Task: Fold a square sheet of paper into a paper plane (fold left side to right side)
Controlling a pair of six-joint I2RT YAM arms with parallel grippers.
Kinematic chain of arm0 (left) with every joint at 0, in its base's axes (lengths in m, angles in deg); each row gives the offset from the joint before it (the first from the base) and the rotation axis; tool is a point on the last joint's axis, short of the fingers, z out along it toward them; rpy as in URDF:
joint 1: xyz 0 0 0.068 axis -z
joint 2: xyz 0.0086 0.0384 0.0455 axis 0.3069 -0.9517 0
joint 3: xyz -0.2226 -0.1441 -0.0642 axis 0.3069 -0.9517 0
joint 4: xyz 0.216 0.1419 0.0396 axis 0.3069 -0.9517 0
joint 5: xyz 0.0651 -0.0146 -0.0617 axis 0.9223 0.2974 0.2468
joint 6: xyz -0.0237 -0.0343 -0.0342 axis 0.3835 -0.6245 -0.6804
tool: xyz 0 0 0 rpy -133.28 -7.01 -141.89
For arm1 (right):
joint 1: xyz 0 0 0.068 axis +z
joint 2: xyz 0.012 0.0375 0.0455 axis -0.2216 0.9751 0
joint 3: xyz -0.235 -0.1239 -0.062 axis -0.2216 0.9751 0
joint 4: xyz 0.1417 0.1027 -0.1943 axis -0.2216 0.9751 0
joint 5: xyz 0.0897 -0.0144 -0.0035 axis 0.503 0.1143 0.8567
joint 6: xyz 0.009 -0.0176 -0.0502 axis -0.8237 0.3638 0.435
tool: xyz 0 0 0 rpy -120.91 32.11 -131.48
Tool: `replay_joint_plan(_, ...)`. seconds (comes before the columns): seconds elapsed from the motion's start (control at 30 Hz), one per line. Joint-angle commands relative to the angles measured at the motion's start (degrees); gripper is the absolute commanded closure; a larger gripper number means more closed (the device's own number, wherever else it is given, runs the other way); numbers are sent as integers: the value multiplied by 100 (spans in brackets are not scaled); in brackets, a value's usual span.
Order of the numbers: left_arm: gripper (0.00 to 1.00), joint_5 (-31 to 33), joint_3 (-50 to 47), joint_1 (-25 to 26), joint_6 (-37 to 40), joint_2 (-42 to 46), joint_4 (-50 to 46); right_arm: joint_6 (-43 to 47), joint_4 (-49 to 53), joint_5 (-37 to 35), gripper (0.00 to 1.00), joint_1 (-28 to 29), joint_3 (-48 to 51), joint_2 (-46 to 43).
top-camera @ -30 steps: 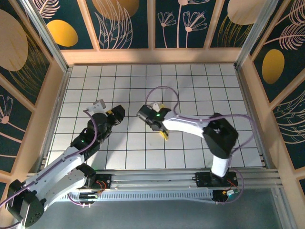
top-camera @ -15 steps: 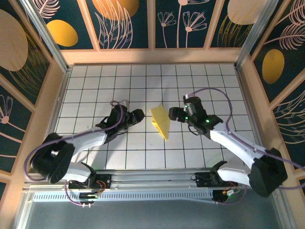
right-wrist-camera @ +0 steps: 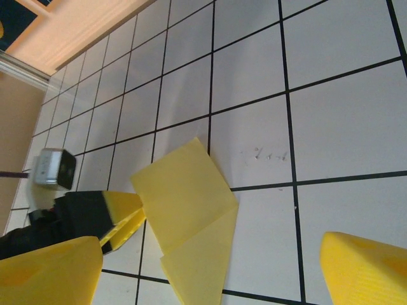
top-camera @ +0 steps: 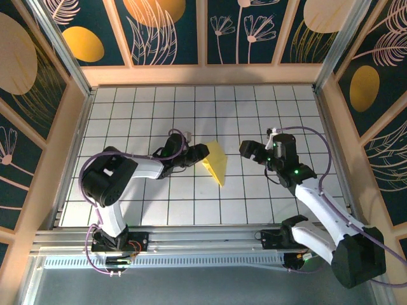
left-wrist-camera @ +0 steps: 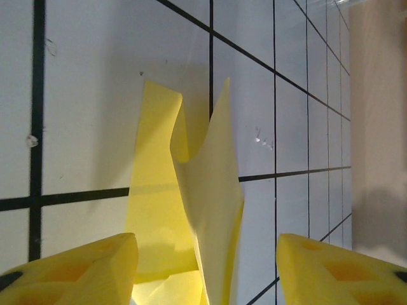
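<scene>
Folded yellow paper (top-camera: 217,162) on desk (top-camera: 146,114), left gripper (top-camera: 201,152) spread around its raised edge, right gripper (top-camera: 246,149) spread wide nearby

No text, label, brand or number is readable; faint scribbles (right-wrist-camera: 264,152) on the bench (right-wrist-camera: 343,95) are perhaps only scuffs.

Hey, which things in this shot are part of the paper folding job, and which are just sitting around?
Job: folded yellow paper, left end effector at its edge, right end effector open, apart from it.
Just there: gridded table, purple cables, painted wall panels.
</scene>
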Motion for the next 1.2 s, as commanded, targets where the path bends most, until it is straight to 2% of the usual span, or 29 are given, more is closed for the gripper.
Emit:
replay_joint_plan(0.0, 46, -250, 255, 29, -124, -306, 376, 9, -39, 203, 11, -88, 100, -146)
replay_joint_plan(0.3, 91, -246, 349, 22, -199, -597, 767, 192, -74, 537, 12, -221, 187, -121)
replay_joint_plan(0.4, 100, -194, 188, 28, -32, -376, 758, 376, -162, 861, 12, -291, 259, -31)
replay_joint_plan(0.53, 100, -245, -220, 18, 299, 84, 946, 667, -390, 1550, 12, -356, 344, 278)
replay_joint_plan(0.77, 100, -966, -1194, 18, 847, 1081, 1908, 994, -1491, 3264, 12, -235, 608, 1271)
replay_joint_plan(0.9, 100, -1322, -1701, 15, 942, 1545, 2691, 1205, -2009, 3611, 11, 76, 638, 1879)
replay_joint_plan(1.17, 100, -1790, -1792, 19, 922, 1672, 3043, 861, -3291, 4208, 13, 497, 634, 2655)
